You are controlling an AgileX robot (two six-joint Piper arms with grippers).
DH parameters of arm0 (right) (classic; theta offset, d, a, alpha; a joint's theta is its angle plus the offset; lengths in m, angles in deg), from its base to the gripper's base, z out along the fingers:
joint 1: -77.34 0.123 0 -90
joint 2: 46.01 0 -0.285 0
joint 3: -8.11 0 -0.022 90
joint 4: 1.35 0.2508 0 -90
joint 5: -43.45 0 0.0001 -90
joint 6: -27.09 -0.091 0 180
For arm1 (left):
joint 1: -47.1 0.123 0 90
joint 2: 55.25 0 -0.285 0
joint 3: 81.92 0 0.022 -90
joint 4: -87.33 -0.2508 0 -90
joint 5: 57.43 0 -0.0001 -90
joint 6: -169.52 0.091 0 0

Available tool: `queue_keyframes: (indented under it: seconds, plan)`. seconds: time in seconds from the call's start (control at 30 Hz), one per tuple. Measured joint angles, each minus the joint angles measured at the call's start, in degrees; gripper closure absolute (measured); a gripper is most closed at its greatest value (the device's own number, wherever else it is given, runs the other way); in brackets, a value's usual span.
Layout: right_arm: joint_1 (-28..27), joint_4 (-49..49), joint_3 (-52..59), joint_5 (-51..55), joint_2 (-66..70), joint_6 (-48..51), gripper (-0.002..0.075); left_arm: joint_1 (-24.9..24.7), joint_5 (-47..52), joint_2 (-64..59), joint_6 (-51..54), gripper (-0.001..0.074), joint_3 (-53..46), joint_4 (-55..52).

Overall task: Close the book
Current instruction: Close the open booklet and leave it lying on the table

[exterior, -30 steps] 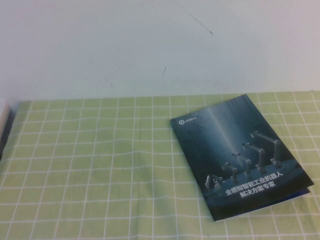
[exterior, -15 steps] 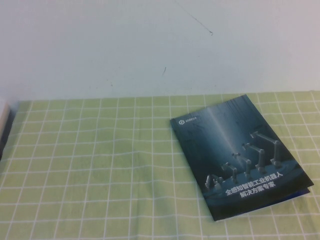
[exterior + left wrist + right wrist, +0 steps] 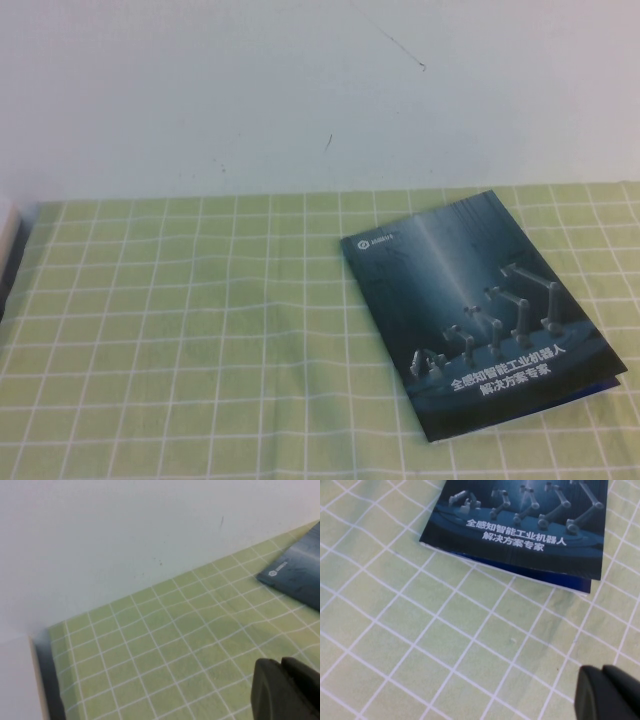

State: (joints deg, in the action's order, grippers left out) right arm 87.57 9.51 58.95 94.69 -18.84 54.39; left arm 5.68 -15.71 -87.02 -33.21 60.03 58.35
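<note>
The book (image 3: 480,315) is lying cover-up at the cloth's (image 3: 200,330) four o'clock, its long axis running eleven to five (apparently already closed). The right gripper (image 3: 610,692), fingertips pressed together, is hovering near its five-o'clock end. The left gripper (image 3: 286,690), likewise pinched, is sitting farther off.

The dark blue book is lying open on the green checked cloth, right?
No. The dark blue book is closed, cover up, on the green checked cloth; the high view shows it. The left gripper hangs over cloth away from it, right gripper near its edge.
</note>
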Motion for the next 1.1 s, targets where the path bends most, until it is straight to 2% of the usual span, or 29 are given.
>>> queue_keyframes:
  seconds: [0.13,0.37,0.47,0.8,0.97,1.1]
  plan:
    - [0.0,0.0,0.0,0.0,0.0,0.0,0.0729,5.97,-3.67,2.13,0.64,0.0739,-5.32,1.24]
    - [0.0,0.0,0.0,0.0,0.0,0.0,0.0729,20.29,-21.42,9.88,5.64,0.0739,-21.04,6.49]
    - [0.0,0.03,0.0,0.0,0.0,0.0,0.0729,25.2,-22.83,13.28,5.87,0.0739,-27.42,11.12]
    - [0.0,0.03,0.0,0.0,0.0,0.0,0.0729,33.21,-22.47,23.78,10.82,0.0739,-39.27,22.94]
    - [0.0,0.13,0.0,0.0,0.0,0.0,0.0729,36.32,-22.52,24.52,16.46,0.0739,-39.92,26.54]
    - [0.0,0.25,0.0,0.0,0.0,0.0,0.0729,36.83,-22.52,24.65,18.94,0.0739,-39.92,27.19]
